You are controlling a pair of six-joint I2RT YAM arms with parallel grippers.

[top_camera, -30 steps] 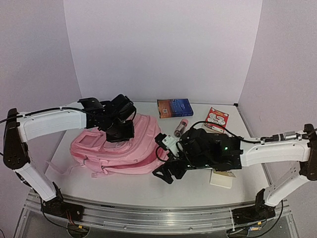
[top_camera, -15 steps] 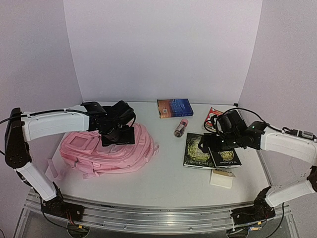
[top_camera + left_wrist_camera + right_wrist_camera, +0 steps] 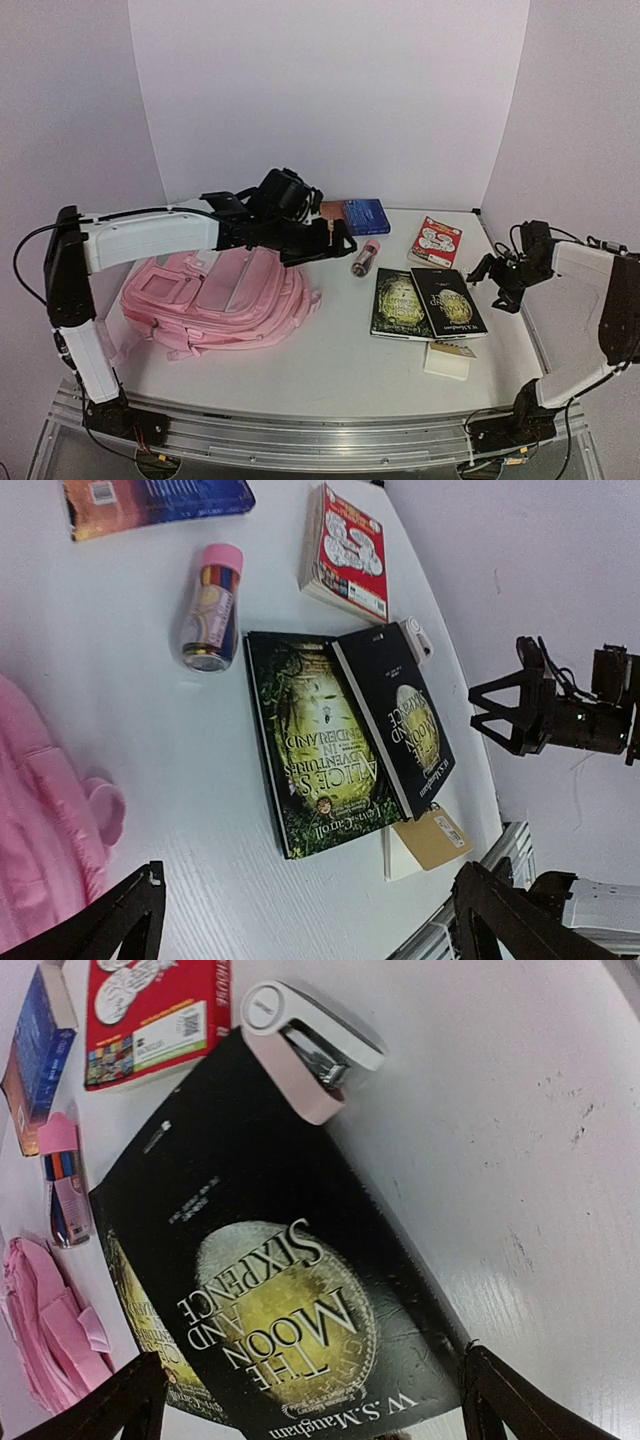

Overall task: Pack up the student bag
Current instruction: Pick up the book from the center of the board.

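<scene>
Left tool (image 3: 338, 240) beside slumped pink bag (image 3: 215, 295)

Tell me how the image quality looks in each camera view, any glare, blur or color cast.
Top external: even, soft light with a lilac cast, fine detail a bit mushy around the student bag. Left wrist: sharp, the Alice book title reads clearly, white table a muted grey-lilac. Right wrist: crisp, with a glossy sheen on the Moon and Sixpence cover.
</scene>
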